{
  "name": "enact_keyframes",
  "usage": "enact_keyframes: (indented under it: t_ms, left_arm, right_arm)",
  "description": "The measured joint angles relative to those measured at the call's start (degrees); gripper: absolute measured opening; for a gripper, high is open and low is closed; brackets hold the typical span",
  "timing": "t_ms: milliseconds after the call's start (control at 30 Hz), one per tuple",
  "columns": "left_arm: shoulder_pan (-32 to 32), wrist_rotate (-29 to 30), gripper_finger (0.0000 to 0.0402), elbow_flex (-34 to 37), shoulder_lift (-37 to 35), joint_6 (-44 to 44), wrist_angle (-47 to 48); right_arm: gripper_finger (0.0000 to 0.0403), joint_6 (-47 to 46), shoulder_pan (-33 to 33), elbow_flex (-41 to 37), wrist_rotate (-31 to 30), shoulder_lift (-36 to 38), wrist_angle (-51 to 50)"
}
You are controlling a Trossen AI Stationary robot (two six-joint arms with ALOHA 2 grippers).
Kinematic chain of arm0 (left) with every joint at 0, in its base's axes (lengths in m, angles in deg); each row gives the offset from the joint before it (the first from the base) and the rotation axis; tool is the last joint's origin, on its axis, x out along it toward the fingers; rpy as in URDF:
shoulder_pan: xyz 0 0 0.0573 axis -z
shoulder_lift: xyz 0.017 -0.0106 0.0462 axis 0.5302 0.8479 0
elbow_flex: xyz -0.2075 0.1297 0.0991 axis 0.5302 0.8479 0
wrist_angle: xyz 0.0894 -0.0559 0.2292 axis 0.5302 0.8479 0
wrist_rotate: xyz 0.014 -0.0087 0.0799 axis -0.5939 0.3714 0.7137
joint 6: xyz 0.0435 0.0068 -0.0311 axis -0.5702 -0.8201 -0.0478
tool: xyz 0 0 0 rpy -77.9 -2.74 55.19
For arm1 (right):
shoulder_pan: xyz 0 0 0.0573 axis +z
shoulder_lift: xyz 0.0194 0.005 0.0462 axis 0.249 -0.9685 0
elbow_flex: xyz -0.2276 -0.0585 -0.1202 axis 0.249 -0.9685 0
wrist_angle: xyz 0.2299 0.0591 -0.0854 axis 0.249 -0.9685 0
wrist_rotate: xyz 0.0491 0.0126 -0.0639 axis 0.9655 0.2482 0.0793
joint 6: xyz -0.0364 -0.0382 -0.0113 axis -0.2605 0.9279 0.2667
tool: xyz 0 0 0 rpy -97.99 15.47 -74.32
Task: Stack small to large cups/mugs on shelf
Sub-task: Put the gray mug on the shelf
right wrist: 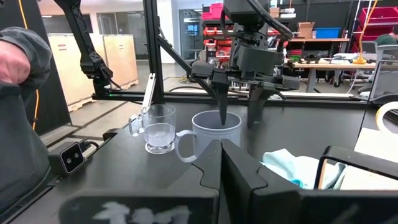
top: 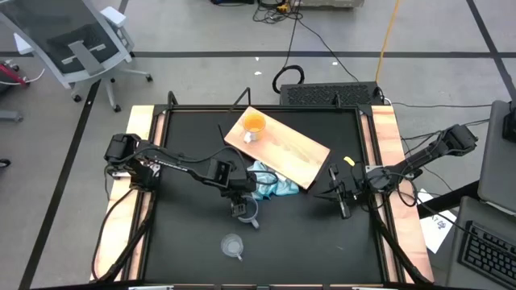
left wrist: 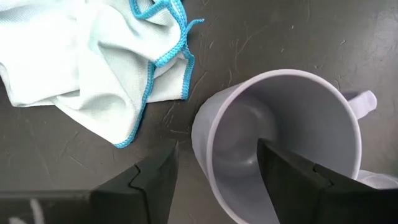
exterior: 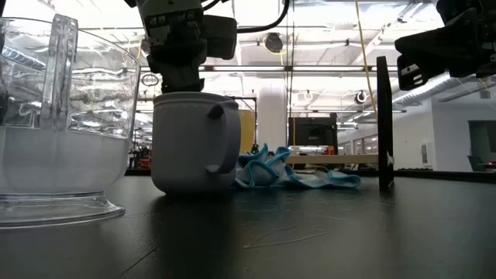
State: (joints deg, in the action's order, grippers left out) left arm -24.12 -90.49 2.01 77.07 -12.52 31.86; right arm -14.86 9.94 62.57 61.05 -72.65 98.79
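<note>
The grey-blue mug (top: 246, 212) (left wrist: 280, 124) stands upright on the black table, handle toward the near right. My left gripper (left wrist: 217, 146) (top: 240, 200) points steeply down over it, open. One finger is inside the mug and one outside its far-left wall, with gaps on both sides. The clear cup (top: 233, 246) (right wrist: 158, 127) stands nearer the front edge. The orange mug (top: 254, 123) stands on the left end of the light-wood shelf (top: 290, 153). My right gripper (top: 343, 197) (right wrist: 239, 158) waits shut at the table's right.
A light blue cloth (top: 270, 181) (left wrist: 81, 62) lies crumpled between the mug and the shelf's near edge, close to my left gripper. Wooden rails (top: 387, 161) and a black frame border the table. A person's sleeve (right wrist: 22, 68) shows beyond the table in the right wrist view.
</note>
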Motion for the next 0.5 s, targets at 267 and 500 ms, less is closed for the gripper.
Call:
enact_keyframes:
  t_ms: [267, 500]
  left_arm:
    - [0.00, -0.51, 0.0113, 0.00, 0.00, -0.61, 0.33]
    - [0.00, -2.41, 0.0037, 0.00, 0.00, -2.01, 1.22]
  right_arm:
    - [0.0000, 0.25, 0.00, 0.00, 0.00, 0.00, 0.02]
    - [0.0000, 0.26, 0.00, 0.00, 0.00, 0.01, 0.02]
